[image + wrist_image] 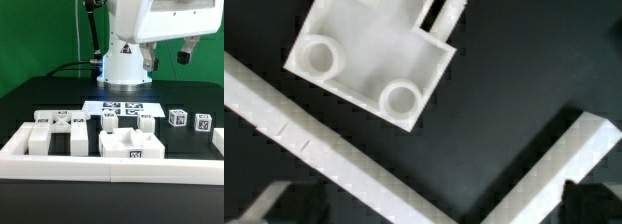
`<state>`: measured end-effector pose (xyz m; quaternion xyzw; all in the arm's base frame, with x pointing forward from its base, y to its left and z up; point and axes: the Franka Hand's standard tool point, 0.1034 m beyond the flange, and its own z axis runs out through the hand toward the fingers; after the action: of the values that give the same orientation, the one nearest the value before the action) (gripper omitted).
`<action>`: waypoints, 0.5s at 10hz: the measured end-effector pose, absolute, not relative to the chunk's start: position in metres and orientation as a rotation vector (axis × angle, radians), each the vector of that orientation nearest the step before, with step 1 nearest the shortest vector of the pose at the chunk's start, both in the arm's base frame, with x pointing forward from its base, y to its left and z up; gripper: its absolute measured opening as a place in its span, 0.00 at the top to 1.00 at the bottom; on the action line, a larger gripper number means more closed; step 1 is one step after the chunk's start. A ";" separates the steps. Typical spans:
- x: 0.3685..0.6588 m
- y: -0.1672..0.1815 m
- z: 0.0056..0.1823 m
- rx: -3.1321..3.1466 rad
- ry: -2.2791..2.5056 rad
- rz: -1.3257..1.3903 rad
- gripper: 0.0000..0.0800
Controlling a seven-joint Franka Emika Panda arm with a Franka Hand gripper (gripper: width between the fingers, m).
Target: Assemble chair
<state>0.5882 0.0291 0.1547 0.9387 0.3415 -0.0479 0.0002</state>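
Several white chair parts point(130, 145) on black table point(30, 100), green wall point(30, 30) behind, gripper point(434, 203) spread.

White chair part point(370, 60) and blurred gripper point(434, 205), both partly outside the wrist view.

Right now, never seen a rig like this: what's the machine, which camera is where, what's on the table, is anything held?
It is one white robot arm with a two-finger gripper. One picture is taken by a camera off the arm, the other by a camera on its wrist, looking down. On the black table lie loose white chair parts, a flat marker board and a low white rail. The wrist view shows a part with two round holes. The jaws stand open and hold nothing.
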 end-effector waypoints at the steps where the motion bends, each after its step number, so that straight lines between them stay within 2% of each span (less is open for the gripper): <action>1: 0.591 0.022 0.147 2.951 1.053 -0.105 0.19; 5: 0.603 0.009 0.112 2.938 1.047 0.035 0.19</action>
<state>0.6028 0.0095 0.1122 0.9419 0.3356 0.0111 0.0111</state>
